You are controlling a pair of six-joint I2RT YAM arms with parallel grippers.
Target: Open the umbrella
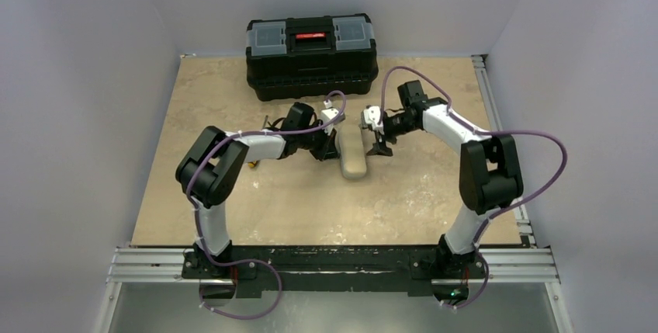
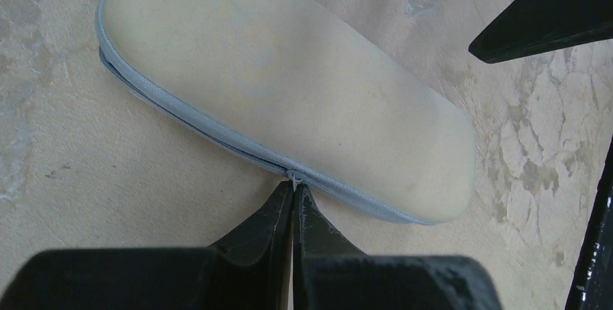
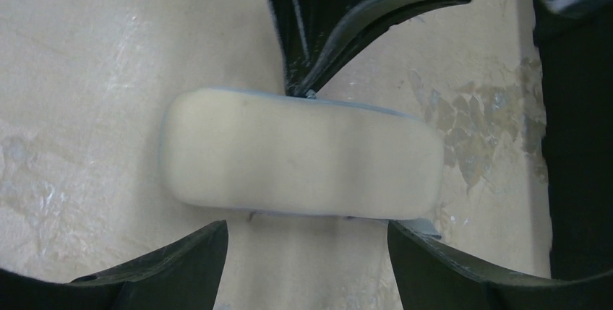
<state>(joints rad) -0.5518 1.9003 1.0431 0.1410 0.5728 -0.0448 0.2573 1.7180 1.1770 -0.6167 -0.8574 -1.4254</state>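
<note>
The umbrella is inside its cream-beige sleeve [image 1: 354, 156], which lies flat mid-table; only the sleeve [image 2: 289, 86] shows. A pale blue zipper [image 2: 181, 118] runs along its edge. My left gripper [image 2: 295, 186] is shut, its tips pinching the small zipper pull [image 2: 295, 176] about two thirds along that edge. It reaches in from the left side [image 1: 330, 149] and shows from across the sleeve [image 3: 302, 92]. My right gripper [image 3: 307, 227] is open on the other side of the sleeve [image 3: 300, 155], its jaws wide apart with nothing between them, just off the sleeve's edge [image 1: 380, 145].
A black toolbox [image 1: 310, 57] with a red latch stands at the back of the table, just beyond both grippers. The beige mottled tabletop [image 1: 295, 201] ends at metal rails on the right [image 1: 496, 100] and near edge.
</note>
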